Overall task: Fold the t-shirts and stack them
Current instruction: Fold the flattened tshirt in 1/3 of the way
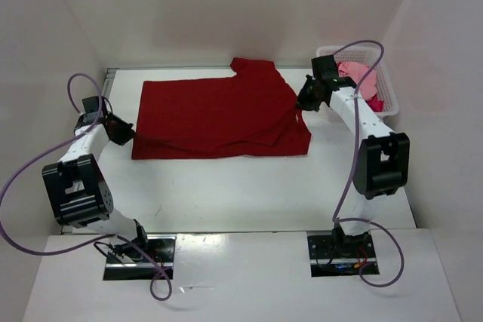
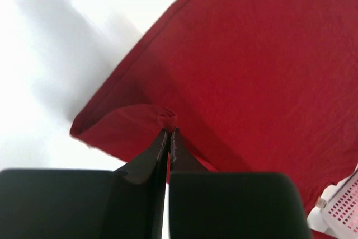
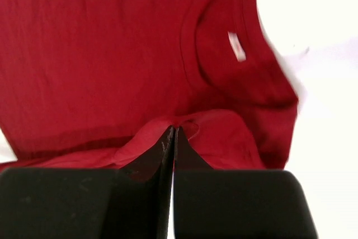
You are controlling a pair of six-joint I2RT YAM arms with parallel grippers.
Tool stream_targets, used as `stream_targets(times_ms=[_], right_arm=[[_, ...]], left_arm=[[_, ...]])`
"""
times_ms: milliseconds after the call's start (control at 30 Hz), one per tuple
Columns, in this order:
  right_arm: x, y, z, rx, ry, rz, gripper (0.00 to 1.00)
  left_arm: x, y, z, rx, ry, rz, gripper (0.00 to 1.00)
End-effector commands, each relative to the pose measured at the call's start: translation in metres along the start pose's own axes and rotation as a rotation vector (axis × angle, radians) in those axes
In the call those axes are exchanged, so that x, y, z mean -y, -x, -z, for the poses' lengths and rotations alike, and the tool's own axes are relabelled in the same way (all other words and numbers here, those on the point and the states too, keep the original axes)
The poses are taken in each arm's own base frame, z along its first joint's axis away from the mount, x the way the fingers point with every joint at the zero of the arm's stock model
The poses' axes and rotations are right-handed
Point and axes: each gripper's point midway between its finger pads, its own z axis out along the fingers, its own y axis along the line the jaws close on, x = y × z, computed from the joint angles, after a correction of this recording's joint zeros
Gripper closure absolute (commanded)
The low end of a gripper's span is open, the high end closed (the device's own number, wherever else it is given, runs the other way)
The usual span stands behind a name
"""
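Overhead, at the frame's left edge, I am holding my left arm bent at the elbow. My left pincer (image 1: 121, 130) is clamping narrow on the hem corner of the dark red t-shirt (image 1: 219, 115). The shirt is lying flat at centre frame on the white table (image 1: 226, 194), its long axis running left to right, hem pointing left and collar right. My right arm is leaning up and left from its base at lower right, and my right pincer (image 1: 306, 100) is pinching the cloth near the collar. At upper right, the white mesh basket (image 1: 386, 81) is holding the light pink t-shirt (image 1: 355, 73) and the crimson-magenta t-shirt (image 1: 374, 100). Each wrist view is showing the little nub of cloth bunched at my fingertips. The right wrist view is showing the neckline and its pale label (image 3: 236, 46).
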Motion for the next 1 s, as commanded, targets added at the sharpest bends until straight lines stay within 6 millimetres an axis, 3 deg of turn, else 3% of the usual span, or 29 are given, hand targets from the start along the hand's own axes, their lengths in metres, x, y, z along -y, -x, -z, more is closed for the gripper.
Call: stream_targets(times_ms=[0,100,200,233,367,467,567,700,767,800,867,933,967], right_arm=[[-0.011,0.047,-0.013,0.116,0.007,0.036,1.00],[-0.012,0.065,-0.024,0.140,-0.003,0.038,1.00],[-0.011,0.071,-0.048,0.120,-0.012,0.031,1.00],[-0.017,0.081,-0.042,0.150,-0.002,0.032,1.00],[-0.007,0.093,-0.064,0.146,-0.023,0.014,1.00],[-0.009,0.093,-0.081,0.132,-0.010,0.024,1.00],[-0.017,0.096,-0.088,0.128,0.021,0.006,0.93],[-0.033,0.105,-0.079,0.139,0.076,-0.009,0.90],[-0.040,0.109,-0.067,0.151,0.101,-0.006,0.81],[-0.042,0.110,-0.056,0.164,0.110,-0.005,0.78],[-0.039,0.106,-0.043,0.167,0.109,0.018,0.66],[-0.030,0.094,-0.028,0.176,0.101,0.017,0.60],[-0.024,0.089,-0.024,0.181,0.085,0.025,0.60]], left_arm=[[0.027,0.032,0.002,0.079,-0.075,-0.001,1.00],[0.034,0.030,-0.012,0.054,-0.068,-0.013,1.00],[0.036,0.027,-0.034,0.029,-0.047,-0.033,0.99],[0.037,0.029,-0.038,0.027,-0.045,-0.032,0.98],[0.041,0.026,-0.057,0.009,-0.033,-0.045,0.97],[0.036,0.025,-0.067,0.002,-0.009,-0.042,0.90],[0.034,0.029,-0.074,0.012,0.011,-0.031,0.78],[0.045,0.039,-0.055,0.068,-0.029,-0.016,0.70],[0.050,0.056,-0.039,0.116,-0.056,0.005,0.63],[0.049,0.054,-0.036,0.117,-0.058,0.005,0.60],[0.039,0.051,-0.030,0.115,-0.043,0.006,0.57],[0.026,0.053,-0.017,0.135,-0.037,0.026,0.57],[0.014,0.038,-0.020,0.107,-0.025,0.029,0.57]])
